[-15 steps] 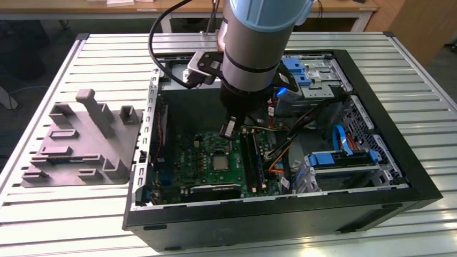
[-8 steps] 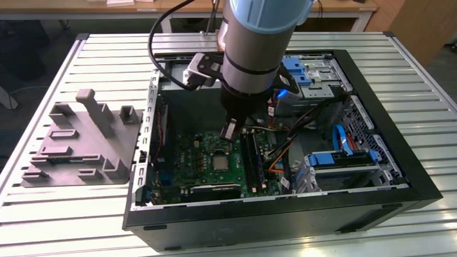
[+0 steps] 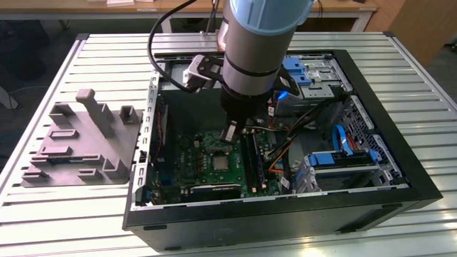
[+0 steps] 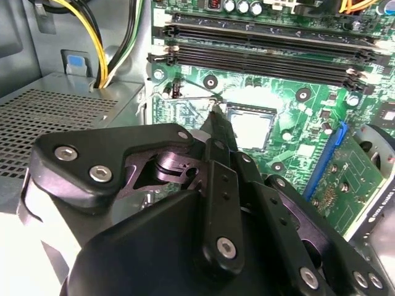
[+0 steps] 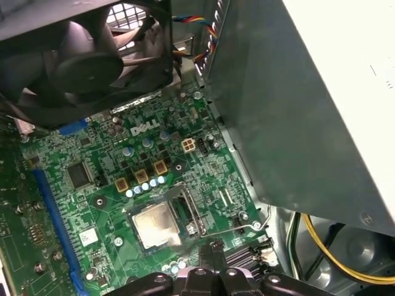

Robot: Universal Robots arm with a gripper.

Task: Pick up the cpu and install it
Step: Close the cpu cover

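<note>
Exterior view evidence places the arm [image 3: 257,48] reaching down into the open computer case [image 3: 400,176], with the gripper [image 3: 230,133] hanging over the green motherboard [image 3: 200,152].

In the first wrist view the cpu [image 5: 154,223] is seen lying flat inside the metal-framed socket [image 5: 191,213], its pale silvery top facing up. Its edges look square to the socket frame. The gripper's tips are seen just beside the socket and above it, apart from the chip.

In the second wrist view the fingertips [image 4: 216,118] appear pressed together into one narrow black point. Nothing is seen pinched between them. That point is aimed at a corner of the socket rather than at its middle.

The memory slots [image 4: 265,55] run along one side of the socket. A black fan [image 5: 92,55] stands further from it on the far side of the board. The grey plastic tray [image 3: 78,150] lies well away from the socket, outside the case.

The pick-up and the placing are judged to be done, since the chip is already seated and the gripper is empty. Whether the step in hand is a check, the clearing of the socket or the closing of its open frame and lever cannot be told. The socket's retaining frame has not yet been locked down.

Any further move near the socket is judged to call for a straight, careful path. The seated chip must not be brushed, and the thin wire lever [image 5: 250,225] at the socket's edge must not be snagged.
</note>
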